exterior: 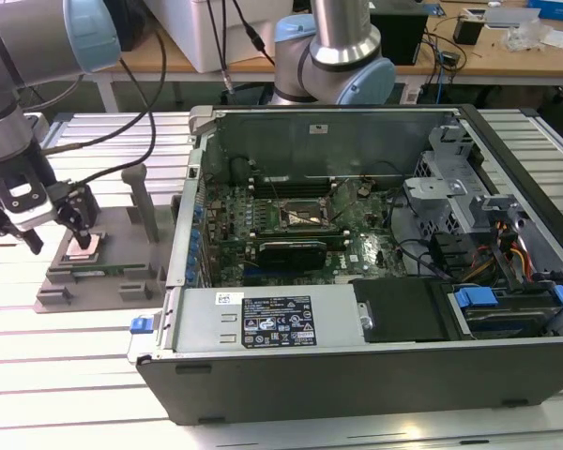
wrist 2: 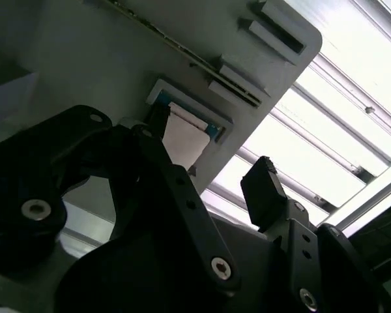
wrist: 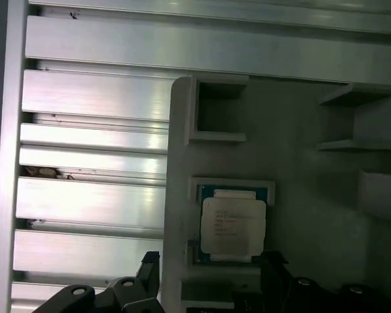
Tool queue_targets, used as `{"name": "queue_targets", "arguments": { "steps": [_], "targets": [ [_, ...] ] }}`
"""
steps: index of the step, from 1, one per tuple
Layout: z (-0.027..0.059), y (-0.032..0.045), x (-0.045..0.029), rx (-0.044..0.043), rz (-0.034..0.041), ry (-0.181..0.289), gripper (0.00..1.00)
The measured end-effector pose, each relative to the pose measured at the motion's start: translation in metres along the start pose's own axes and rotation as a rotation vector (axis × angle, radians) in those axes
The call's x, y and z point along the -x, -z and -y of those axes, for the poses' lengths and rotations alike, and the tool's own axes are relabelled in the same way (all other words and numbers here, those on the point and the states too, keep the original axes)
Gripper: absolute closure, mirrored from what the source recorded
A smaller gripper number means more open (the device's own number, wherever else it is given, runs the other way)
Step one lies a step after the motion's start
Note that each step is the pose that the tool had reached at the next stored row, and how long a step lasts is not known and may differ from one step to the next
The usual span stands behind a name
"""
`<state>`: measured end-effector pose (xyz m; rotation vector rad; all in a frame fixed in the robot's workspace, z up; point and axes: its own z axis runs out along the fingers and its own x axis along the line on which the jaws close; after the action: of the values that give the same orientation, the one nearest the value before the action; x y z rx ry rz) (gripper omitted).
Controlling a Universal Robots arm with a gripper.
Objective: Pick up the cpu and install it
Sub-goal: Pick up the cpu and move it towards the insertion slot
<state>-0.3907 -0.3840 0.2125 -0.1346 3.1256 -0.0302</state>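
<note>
I was at the pick-up step: the cpu (exterior: 83, 246) lay flat in its recess on the grey tray (exterior: 122, 274), at the exterior view's left, well apart from the open computer case (exterior: 375, 375). My gripper (exterior: 56, 236) hung just above it, pointing down, fingers (wrist 2: 266, 186) spread and holding nothing. I judged a clean grasp would call for lowering until the fingers flanked the cpu's thin edges, squared to it, before closing.
</note>
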Motion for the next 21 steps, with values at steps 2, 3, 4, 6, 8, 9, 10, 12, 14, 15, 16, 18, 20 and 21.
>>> {"name": "queue_targets", "arguments": {
  "steps": [2,3,4,6,8,9,10,12,14,15,16,18,20,21],
  "targets": [
    [-0.0013,-0.0006,0.0012,0.0002,0.0003,0.013,0.28],
    [-0.0032,-0.0015,0.0046,0.0003,0.0005,0.019,0.28],
    [-0.0056,-0.0031,0.0093,0.0002,0.0001,0.020,0.28],
    [-0.0107,-0.0088,0.0165,0.0002,-0.0012,0.021,0.28],
    [-0.0170,-0.0138,0.0186,0.0002,-0.0014,0.021,0.28],
    [-0.0224,-0.0176,0.0187,0.0000,-0.0016,0.021,0.28],
    [-0.0226,-0.0185,0.0176,0.0001,-0.0017,0.021,0.28],
    [-0.0213,-0.0195,0.0164,0.0001,-0.0015,0.021,0.28],
    [-0.0207,-0.0212,0.0164,0.0001,-0.0015,0.021,0.28],
    [-0.0207,-0.0223,0.0163,0.0002,-0.0015,0.021,0.28],
    [-0.0208,-0.0239,0.0164,0.0001,-0.0015,0.021,0.28],
    [-0.0208,-0.0255,0.0167,0.0001,-0.0016,0.019,0.28],
    [-0.0208,-0.0267,0.0170,0.0001,-0.0016,0.015,0.28],
    [-0.0207,-0.0270,0.0170,0.0000,-0.0018,0.014,0.28]
  ]
}}
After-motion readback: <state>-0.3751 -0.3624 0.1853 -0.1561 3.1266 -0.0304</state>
